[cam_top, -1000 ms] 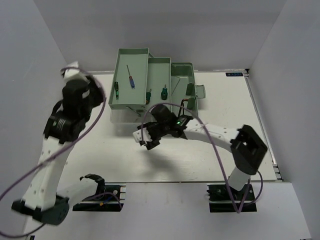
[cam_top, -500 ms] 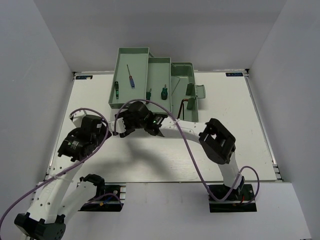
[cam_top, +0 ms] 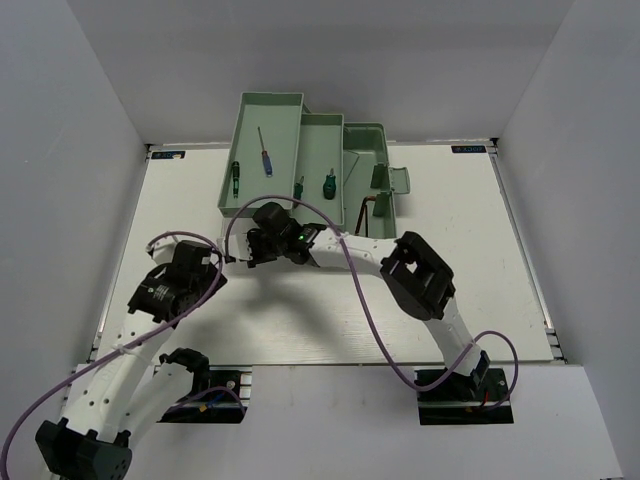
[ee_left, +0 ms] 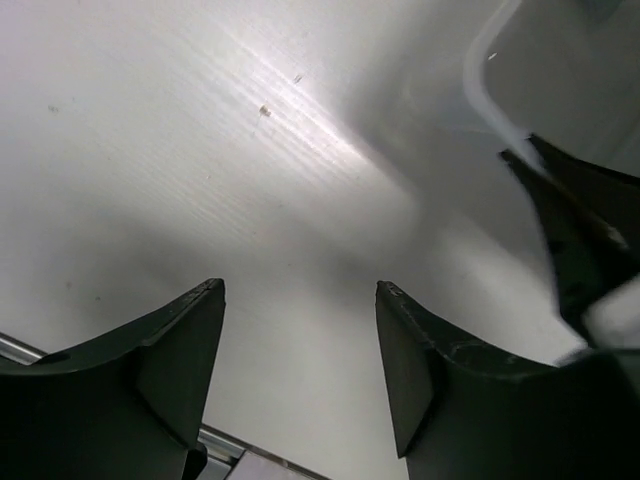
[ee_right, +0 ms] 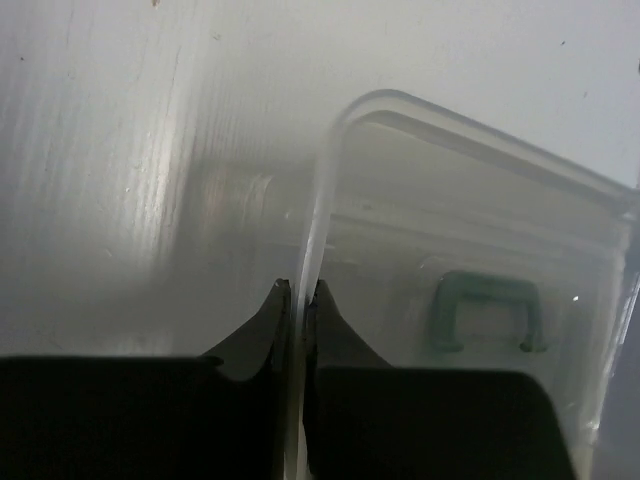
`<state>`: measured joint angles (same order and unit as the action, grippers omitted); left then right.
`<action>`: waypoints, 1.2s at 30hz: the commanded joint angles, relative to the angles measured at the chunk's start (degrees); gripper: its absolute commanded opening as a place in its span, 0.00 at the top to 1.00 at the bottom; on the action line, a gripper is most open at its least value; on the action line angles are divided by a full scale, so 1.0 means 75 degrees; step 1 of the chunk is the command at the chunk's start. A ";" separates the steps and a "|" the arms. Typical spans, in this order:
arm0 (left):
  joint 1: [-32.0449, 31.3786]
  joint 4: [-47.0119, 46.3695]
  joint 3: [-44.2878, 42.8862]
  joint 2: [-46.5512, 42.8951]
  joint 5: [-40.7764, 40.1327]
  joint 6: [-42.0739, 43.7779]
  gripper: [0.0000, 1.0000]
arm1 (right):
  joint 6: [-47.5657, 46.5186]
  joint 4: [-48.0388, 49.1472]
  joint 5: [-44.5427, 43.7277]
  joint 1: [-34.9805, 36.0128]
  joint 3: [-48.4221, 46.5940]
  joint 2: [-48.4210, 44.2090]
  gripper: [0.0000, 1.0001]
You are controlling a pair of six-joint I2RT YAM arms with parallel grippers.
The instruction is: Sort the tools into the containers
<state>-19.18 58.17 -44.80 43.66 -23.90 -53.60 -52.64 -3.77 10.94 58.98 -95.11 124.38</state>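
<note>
ROBOT ARM GRIPS TOOLBOX LID: The right gripper [ee_right: 298, 290] has its jaws closed tight on the rim of the clear lid [ee_right: 470, 220], with the thin plastic edge pinched between the two dark fingers, as the right wrist camera shows. A green handle [ee_right: 485, 312] appears blurred through the lid.

Seen from above, the right arm reaches across the white table [cam_top: 480, 260] to the near left corner of the sage-green toolbox [cam_top: 365, 150]. The toolbox stands at the far side of the table with its trays fanned out in steps.

The left gripper [ee_left: 300, 290] hovers low over the table just beside the right one. Its jaws stand well apart with nothing between them.

The tools lie in the trays:
- A blue-handled screwdriver [cam_top: 265, 152] and a slim green-handled tool [cam_top: 234, 178] are in the left tray [cam_top: 250, 120].
- A short green-handled screwdriver [cam_top: 327, 184] and a smaller green piece [cam_top: 299, 186] are at the near end of the middle tray [cam_top: 320, 145].
</note>
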 commanded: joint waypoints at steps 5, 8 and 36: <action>0.0330 -0.0607 0.1096 -0.0020 0.0807 -0.0540 0.29 | 0.0524 -0.0634 -0.0428 -0.0247 -0.0244 -0.1007 1.00; 0.0401 -0.1134 0.1448 0.0130 0.1310 -0.0540 0.29 | 0.1087 -0.0798 -0.0322 -0.0399 -0.0303 -0.1641 1.00; 0.1491 -0.6456 -0.1292 0.6377 0.4978 -0.0083 0.29 | 0.3176 -0.1336 0.1845 -0.0833 0.2077 -0.4865 0.46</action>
<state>-7.84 14.33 -50.57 91.53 7.40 -54.98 -28.60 -18.92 22.94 52.90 -77.87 92.92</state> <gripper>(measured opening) 0.713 0.437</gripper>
